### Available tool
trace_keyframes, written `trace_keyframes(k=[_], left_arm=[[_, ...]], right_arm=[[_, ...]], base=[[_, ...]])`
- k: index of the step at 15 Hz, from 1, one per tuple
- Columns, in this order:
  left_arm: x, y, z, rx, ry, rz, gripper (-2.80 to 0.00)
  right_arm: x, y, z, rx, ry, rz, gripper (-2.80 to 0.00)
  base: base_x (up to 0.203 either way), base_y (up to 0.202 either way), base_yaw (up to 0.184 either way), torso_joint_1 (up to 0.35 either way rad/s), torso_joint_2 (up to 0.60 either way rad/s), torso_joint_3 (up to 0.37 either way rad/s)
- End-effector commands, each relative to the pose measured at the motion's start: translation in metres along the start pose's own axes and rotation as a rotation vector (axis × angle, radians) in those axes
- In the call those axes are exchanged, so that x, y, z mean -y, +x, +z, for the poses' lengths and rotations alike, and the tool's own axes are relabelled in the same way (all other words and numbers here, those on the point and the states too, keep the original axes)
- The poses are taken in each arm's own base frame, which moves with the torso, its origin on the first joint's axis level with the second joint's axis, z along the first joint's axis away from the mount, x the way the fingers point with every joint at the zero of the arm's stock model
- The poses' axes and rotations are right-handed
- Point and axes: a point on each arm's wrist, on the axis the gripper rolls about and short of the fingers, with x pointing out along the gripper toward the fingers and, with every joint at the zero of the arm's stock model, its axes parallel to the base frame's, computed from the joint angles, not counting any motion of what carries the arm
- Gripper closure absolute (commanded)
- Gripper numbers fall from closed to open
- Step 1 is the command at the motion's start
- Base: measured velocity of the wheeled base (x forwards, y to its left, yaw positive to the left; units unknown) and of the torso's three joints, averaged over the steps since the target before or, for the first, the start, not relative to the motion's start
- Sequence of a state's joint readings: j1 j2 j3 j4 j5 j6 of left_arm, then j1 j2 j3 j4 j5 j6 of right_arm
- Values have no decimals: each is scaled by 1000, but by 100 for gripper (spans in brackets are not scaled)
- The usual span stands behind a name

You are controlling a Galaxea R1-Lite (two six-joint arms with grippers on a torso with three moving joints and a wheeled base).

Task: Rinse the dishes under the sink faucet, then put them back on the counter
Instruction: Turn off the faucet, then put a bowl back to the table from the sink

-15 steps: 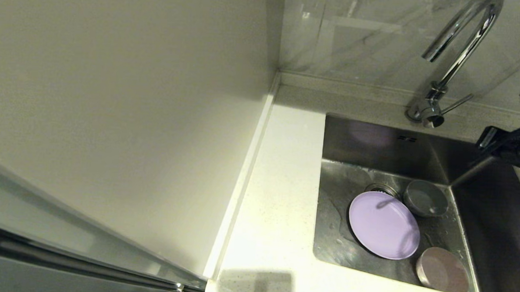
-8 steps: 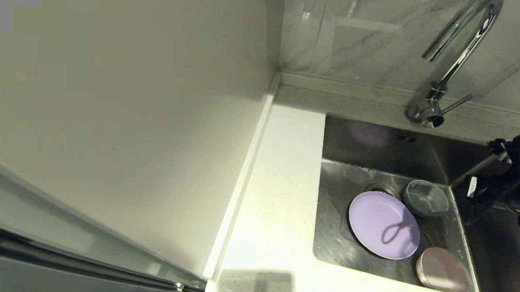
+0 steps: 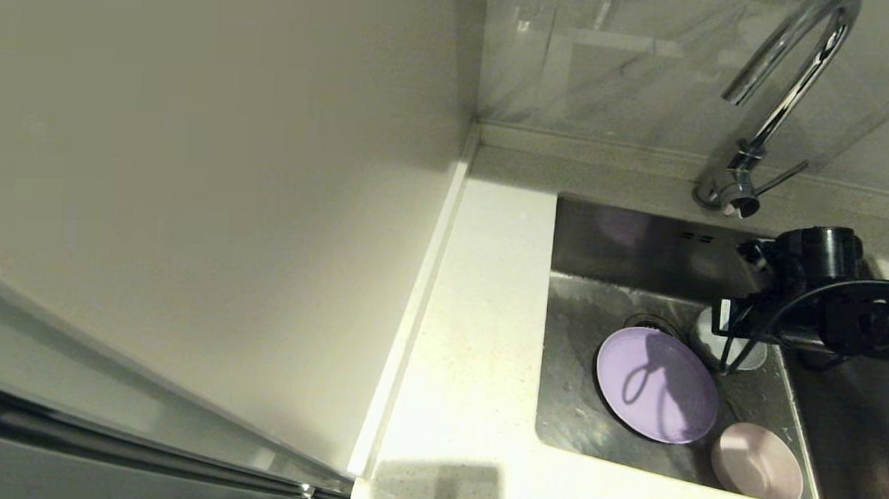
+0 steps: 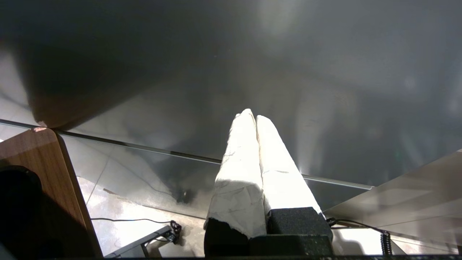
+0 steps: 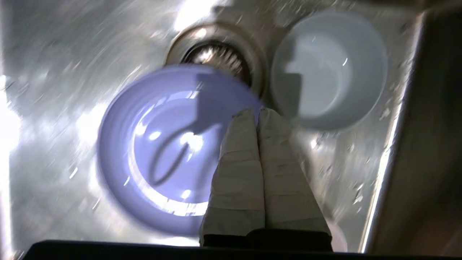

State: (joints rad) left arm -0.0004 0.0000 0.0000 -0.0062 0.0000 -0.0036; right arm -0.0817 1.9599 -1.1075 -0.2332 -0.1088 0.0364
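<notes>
Above the sink (image 3: 640, 243), the right gripper (image 5: 258, 112) (jaws pressed together, empty) hovers over plate (image 3: 656, 384) and mug (image 5: 330, 68) — pickup stage — and must open next.

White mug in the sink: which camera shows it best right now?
Right wrist view: the white mug shows whole, open side up, beside the drain strainer. In the head view the right arm hides most of it. The left wrist view shows none of it.
</notes>
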Motion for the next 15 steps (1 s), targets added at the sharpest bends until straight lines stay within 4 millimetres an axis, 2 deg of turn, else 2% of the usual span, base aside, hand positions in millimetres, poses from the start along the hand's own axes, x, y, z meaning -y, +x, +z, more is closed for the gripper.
trace_keyframes(k=[1, 7, 10, 13, 15], left_arm=[[0, 0, -1, -3, -1, 0, 0], [0, 0, -1, -3, -1, -1, 0], [0, 0, -1, -2, -1, 0, 0], [0, 0, -1, -3, -1, 0, 0], [0, 0, -1, -2, -1, 0, 0]], right_arm=[[-7, 34, -8, -36, -13, -96, -280], [-10, 54, -9, -18, -12, -116, -280], [-11, 63, -16, -41, -19, -141, -280], [-13, 74, -13, -33, -19, -145, -280], [-14, 85, -15, -36, -21, -144, -280]], base=[[0, 0, 0, 0, 0, 0], [0, 0, 0, 0, 0, 0], [0, 0, 0, 0, 0, 0], [0, 0, 0, 0, 0, 0], [0, 0, 0, 0, 0, 0]])
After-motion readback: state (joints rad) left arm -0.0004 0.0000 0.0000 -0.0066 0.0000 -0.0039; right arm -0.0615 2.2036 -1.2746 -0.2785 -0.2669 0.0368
